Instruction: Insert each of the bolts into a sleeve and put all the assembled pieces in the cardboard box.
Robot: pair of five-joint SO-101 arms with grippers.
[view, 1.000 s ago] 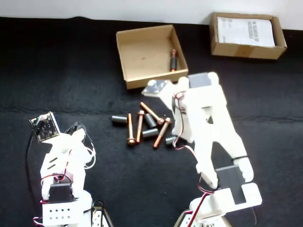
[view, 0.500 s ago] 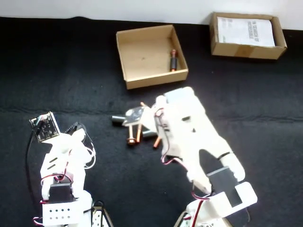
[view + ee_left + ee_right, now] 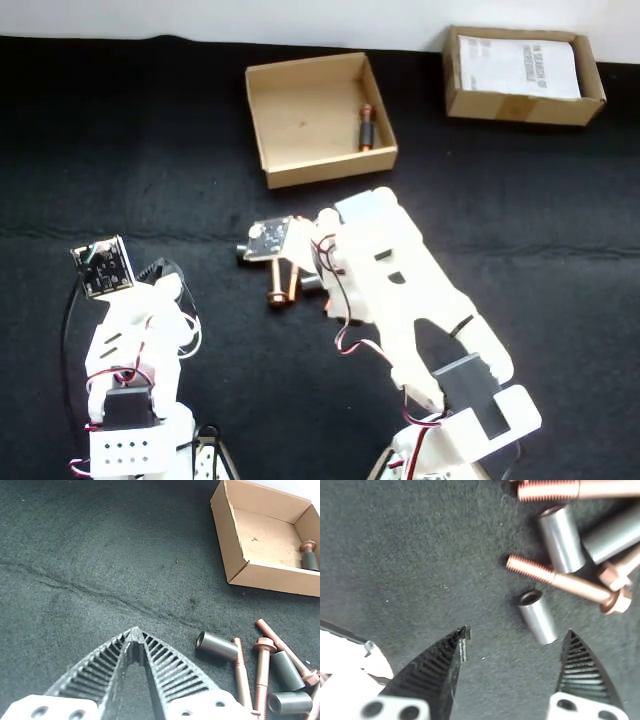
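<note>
Several copper bolts [image 3: 275,284] and grey sleeves [image 3: 244,252] lie in a pile on the black cloth in front of the cardboard box [image 3: 322,174]. One assembled bolt and sleeve [image 3: 366,127] lies inside the box by its right wall. My right arm [image 3: 385,270] hangs over the pile and covers most of it. My right gripper [image 3: 516,641] is open, low over the cloth, and a loose sleeve [image 3: 538,618] lies just ahead between its fingers. A bolt [image 3: 561,581] lies beyond that sleeve. My left gripper [image 3: 134,632] is shut and empty, left of the pile.
A second cardboard box [image 3: 522,104] holding a printed sheet stands at the back right. The left arm's base [image 3: 130,420] is at the front left. Bare black cloth stretches left of the box and in front of the pile.
My right arm has swung from just in front of the box toward the left and front, and now stands over the pile. The left wrist has shifted slightly.
</note>
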